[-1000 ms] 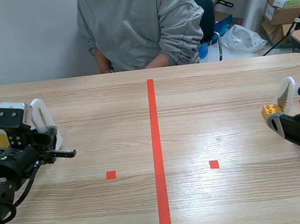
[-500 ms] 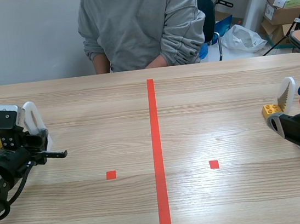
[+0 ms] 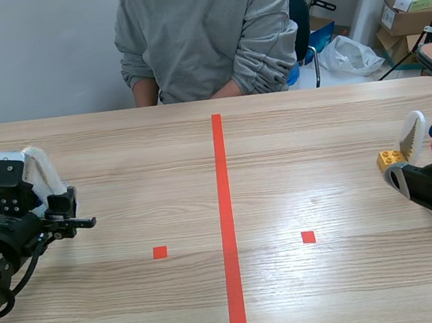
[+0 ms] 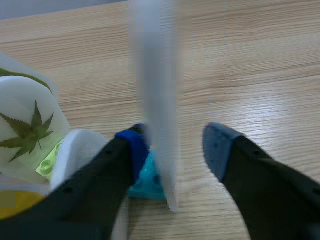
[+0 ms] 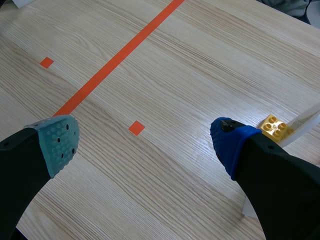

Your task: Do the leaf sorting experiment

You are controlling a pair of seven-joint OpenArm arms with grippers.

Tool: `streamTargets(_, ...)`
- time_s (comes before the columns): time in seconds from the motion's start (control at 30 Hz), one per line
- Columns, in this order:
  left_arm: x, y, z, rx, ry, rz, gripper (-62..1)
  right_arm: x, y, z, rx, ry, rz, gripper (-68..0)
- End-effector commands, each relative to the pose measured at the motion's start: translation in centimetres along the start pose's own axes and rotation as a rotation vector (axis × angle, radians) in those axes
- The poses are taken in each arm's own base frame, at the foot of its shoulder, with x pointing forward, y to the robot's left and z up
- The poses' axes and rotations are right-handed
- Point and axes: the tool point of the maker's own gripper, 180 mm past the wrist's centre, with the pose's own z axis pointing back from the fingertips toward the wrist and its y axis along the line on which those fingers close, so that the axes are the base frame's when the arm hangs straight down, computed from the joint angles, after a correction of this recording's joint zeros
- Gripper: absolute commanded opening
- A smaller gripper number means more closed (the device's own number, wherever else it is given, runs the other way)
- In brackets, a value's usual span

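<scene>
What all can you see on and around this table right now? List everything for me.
Leaf card: 1, white with a green palmate leaf, beside the left gripper.
Blurred card: 1, whitish, upright between the left gripper's fingers.
Teal brick: 1, at that card's foot.
Lime-green brick: 1, at the leaf card's foot.
Yellow brick: 1, near the table's right edge.
White card: 1, at the yellow brick.
Table: 1, light wood.
Cardboard boxes: brown, background right.
Person: 1, grey hoodie, across the table.
Left gripper: black, open.
Right gripper: black, open, beside the yellow brick.
</scene>
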Motion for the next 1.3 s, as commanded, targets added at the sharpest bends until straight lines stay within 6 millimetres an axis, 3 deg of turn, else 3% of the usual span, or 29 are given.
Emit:
streamTargets(0.0,1.3,1.1,-0.3,0.023,-0.039,-0.004,-24.7,1.1,-0.1,0.1,0.007,-0.032,0.019,-14.2)
streamTargets(0.23,1.7,1.0,-0.2,0.021,-0.052,-0.005,-24.4,1.1,-0.1,0.1,0.007,-0.032,0.019,-14.2)
streamTargets(0.53,4.8,0.6,-0.6,0.007,-0.099,-0.022,-24.4,1.0,-0.1,0.1,0.007,-0.031,0.019,-14.2)
streamTargets(0.77,7.1,2.3,-0.4,0.036,-0.120,-0.046,-24.4,1.0,-0.1,0.1,0.007,-0.031,0.019,-14.2)
streamTargets(1.07,10.2,2.8,2.8,0.025,-0.186,-0.080,-24.4,1.0,-0.1,0.1,0.006,-0.028,0.022,-14.2)
streamTargets(1.27,11.8,0.1,6.4,-0.068,-0.237,-0.087,-24.4,1.0,-0.1,0.1,0.006,-0.028,0.022,-14.2)
